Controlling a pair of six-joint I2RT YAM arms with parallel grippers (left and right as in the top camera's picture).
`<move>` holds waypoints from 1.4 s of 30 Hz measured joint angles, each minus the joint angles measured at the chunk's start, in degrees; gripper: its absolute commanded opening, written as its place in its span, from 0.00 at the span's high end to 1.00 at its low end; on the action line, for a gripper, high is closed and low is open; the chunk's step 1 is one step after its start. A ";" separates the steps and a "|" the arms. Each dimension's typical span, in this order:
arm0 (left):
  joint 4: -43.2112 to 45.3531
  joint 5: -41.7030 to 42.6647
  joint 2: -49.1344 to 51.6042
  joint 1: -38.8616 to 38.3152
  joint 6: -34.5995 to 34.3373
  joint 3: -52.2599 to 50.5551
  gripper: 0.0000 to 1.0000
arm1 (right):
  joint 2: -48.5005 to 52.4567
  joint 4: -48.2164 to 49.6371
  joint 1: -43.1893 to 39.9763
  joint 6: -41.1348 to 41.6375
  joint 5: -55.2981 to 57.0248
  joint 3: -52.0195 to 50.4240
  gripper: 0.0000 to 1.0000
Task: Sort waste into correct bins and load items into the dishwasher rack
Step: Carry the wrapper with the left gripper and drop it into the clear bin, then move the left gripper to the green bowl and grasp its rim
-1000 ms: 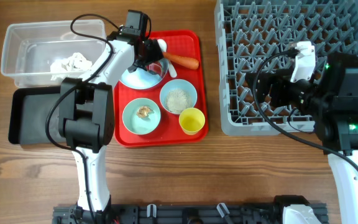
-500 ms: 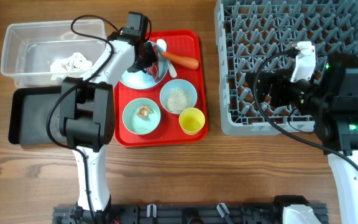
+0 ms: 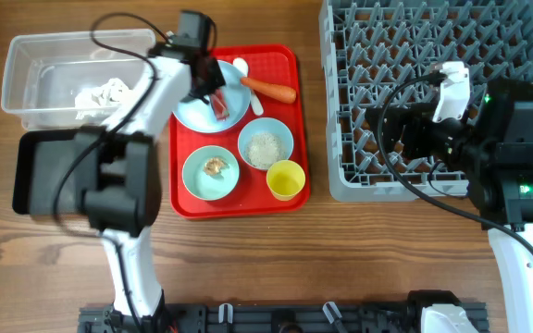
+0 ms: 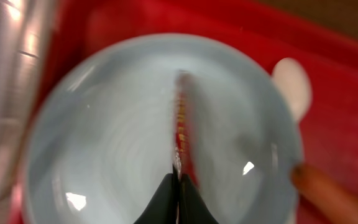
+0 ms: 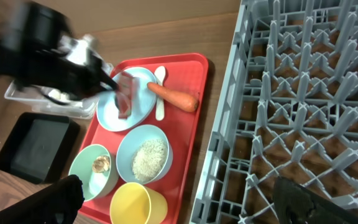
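My left gripper (image 3: 207,85) is shut on the edge of the crinkled red-and-white wrapper (image 3: 220,102), holding it just above the large pale-blue plate (image 3: 197,116). In the left wrist view the shut fingertips (image 4: 179,182) pinch the wrapper (image 4: 180,124) edge-on over the plate (image 4: 104,143). An orange carrot (image 3: 271,90) and a white spoon (image 3: 240,67) lie on the red tray beside the plate. One bowl (image 3: 266,146) holds rice, another (image 3: 211,173) a brown lump. My right gripper (image 3: 391,139) stands open over the grey dishwasher rack (image 3: 433,55).
A clear tub (image 3: 26,69) with crumpled tissue (image 3: 105,92) stands at the back left, with the black tray (image 3: 49,171) in front of it. A yellow cup (image 3: 286,178) sits at the red tray's (image 3: 285,65) front right corner.
My left gripper has shut on the wrapper and raised it off the plate, swinging slightly left. The right arm has not moved.
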 measured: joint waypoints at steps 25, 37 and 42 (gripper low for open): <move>-1.49 6.97 -9.68 25.29 5.99 0.52 0.04 | 0.00 -0.33 0.00 0.00 0.15 0.00 0.00; -34.47 23.65 -15.58 6.36 17.53 0.57 0.34 | 0.00 0.15 0.00 0.00 0.15 0.00 0.00; -37.55 16.00 -15.61 -4.85 15.06 -1.40 0.32 | 0.00 0.07 0.00 0.02 0.15 0.00 0.00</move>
